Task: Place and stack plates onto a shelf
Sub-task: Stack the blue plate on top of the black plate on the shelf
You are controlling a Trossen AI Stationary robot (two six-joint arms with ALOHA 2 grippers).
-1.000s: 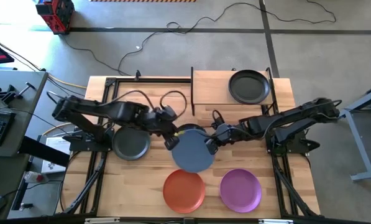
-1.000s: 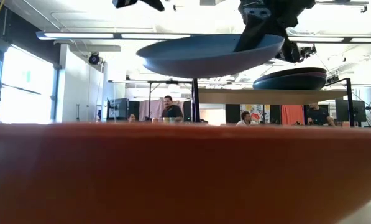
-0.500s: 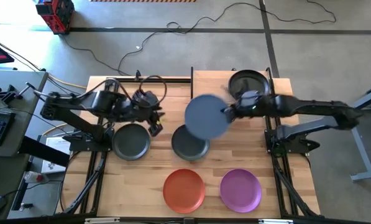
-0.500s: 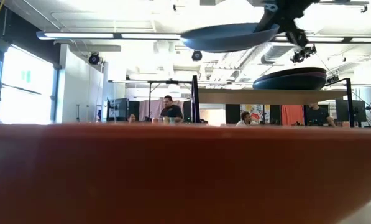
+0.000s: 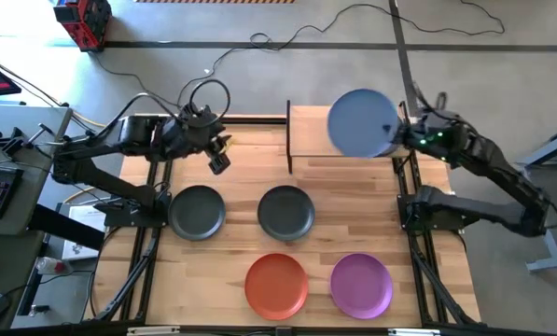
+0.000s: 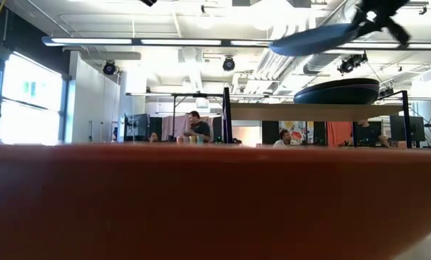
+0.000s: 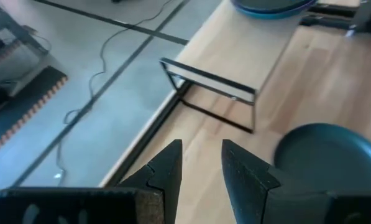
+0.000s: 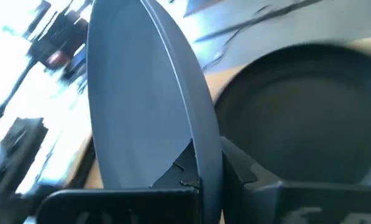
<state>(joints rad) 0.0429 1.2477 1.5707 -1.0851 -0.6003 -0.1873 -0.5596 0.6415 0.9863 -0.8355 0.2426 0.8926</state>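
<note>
My right gripper [image 5: 396, 131] is shut on the light blue plate [image 5: 357, 121], which hangs in the air over the right half of the shelf [image 5: 311, 131]. On the shelf below it stands a stack of plates, dark on top [image 6: 336, 92], with the dark plate [image 8: 297, 112] filling the right part of the right wrist view. My left gripper [image 5: 218, 161] hovers open over the table's far left part, touching nothing. Two dark grey plates [image 5: 197, 211] [image 5: 285, 212], an orange plate [image 5: 276, 285] and a purple plate [image 5: 361, 285] lie flat on the table. My right gripper pinches the light blue plate by its rim [image 8: 201, 163] on the side toward the table's right, one finger on the hollow upper face and one on the underside. The fingers come roughly level from the right. The plate is lifted clear and tilts slightly, its free side lower [image 6: 287, 49].
The shelf's left half [image 7: 247, 43] is bare wood, with thin black posts [image 5: 288, 135] at its left end. Cables loop over the table's far left edge [image 5: 203, 93]. The orange plate fills the bottom of the low view [image 6: 215, 202]. People sit far off in the room.
My right gripper has carried the light blue plate up from over the table's middle toward the far right, and it now hangs above the stack on the shelf. My left gripper has drawn back from the plate toward the table's far left. The middle dark grey plate is uncovered.
</note>
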